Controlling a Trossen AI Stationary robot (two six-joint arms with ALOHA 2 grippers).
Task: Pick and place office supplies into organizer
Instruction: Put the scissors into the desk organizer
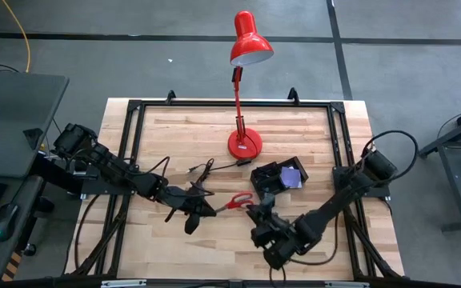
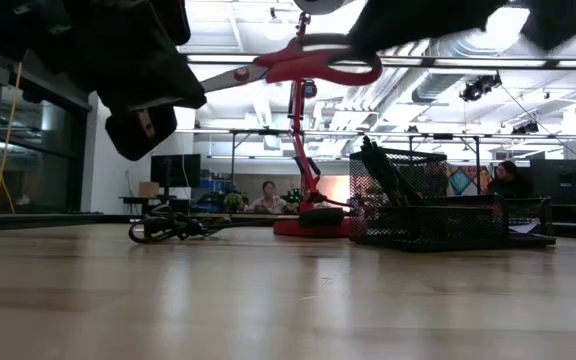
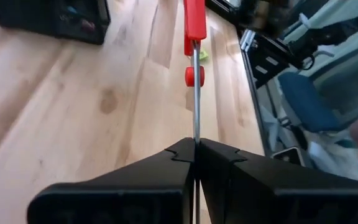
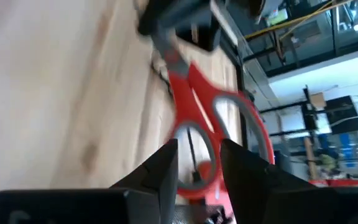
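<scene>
High view | L end effector (image 1: pixel 212 210) clamps scissors (image 1: pixel 238 201) blade | R end effector (image 1: pixel 256 214) at handles

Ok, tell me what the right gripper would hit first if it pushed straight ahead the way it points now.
Most likely the scissors: their red handle loops sit directly ahead of the right gripper, just past its parted fingers. The left gripper holds the blade end. Depth is unclear, but nothing else shows in that line.

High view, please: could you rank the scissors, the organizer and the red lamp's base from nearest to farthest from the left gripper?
1. Scissors: their blade end is clamped in the left gripper, handles toward the right gripper.
2. Organizer: to the right, slightly farther up the table.
3. Lamp base: toward the table's far edge, near the centre.
</scene>
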